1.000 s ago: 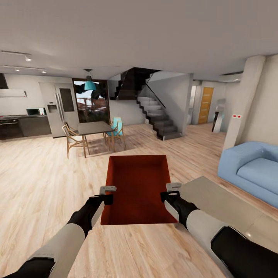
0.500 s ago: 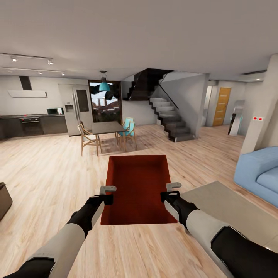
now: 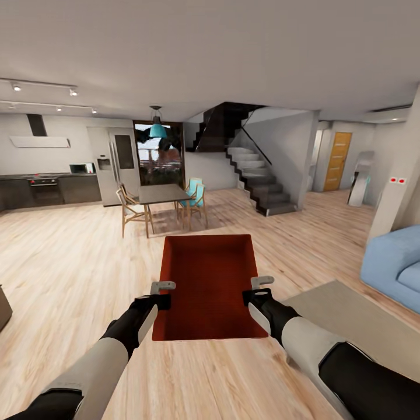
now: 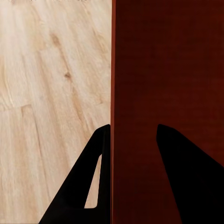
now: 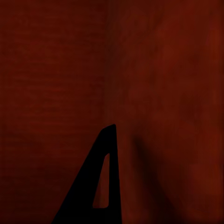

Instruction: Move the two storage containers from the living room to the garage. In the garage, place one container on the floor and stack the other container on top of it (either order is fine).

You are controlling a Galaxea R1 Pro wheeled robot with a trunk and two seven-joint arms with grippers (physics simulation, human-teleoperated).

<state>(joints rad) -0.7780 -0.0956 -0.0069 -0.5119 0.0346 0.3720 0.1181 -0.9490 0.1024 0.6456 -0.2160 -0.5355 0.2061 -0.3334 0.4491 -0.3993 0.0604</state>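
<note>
view is swinging left, sofa (image 3: 394, 262) sliding off | bin (image 3: 208, 284) is riding between arms | left end effector (image 3: 163, 287), right end effector (image 3: 262, 282) are clamping its side walls | still living room, garage ahead

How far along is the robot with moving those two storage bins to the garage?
Early. One storage container is picked up: the left tool and right tool each clamp a side wall, and the left wrist view shows fingers straddling the wall. It is being carried over the wood floor near the sofa. Left: reaching the garage, setting it down, fetching and stacking the second.
</note>
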